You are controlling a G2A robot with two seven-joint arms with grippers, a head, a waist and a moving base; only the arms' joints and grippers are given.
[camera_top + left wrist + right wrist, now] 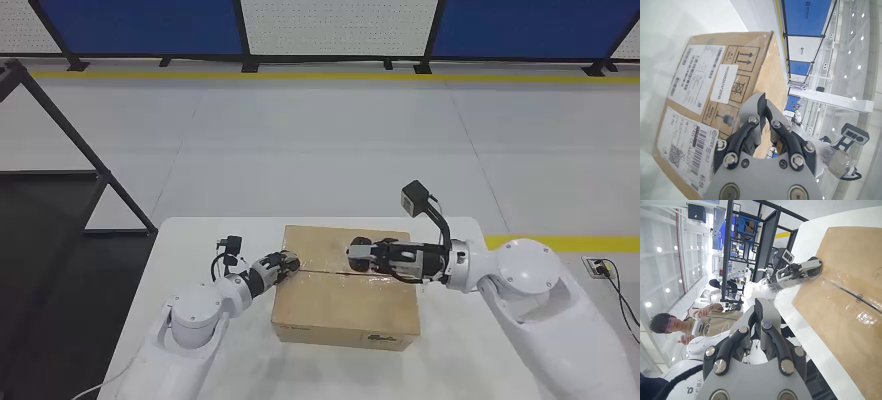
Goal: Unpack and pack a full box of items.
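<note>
**A:** So where's the box [345, 305] at?

**B:** Dead centre of the white surface [190, 250], flaps shut. Its long axis runs 9 to 3 o'clock, and the glossy clear tape [320, 270] follows the seam the same way.

**A:** And the hands?

**B:** Left hand [287, 263] is at the box's 9 o'clock edge, fingers pinched together, tip right at the seam's end. Right hand [357, 251] hovers over the top about mid-seam, pinched closed too and holding nothing.

**A:** Material?

**B:** Matte brown cardboard, crisp corners, paper labels [696, 79] on one side. My guess is the left hand's better placed to pick at the tape's end.
</note>
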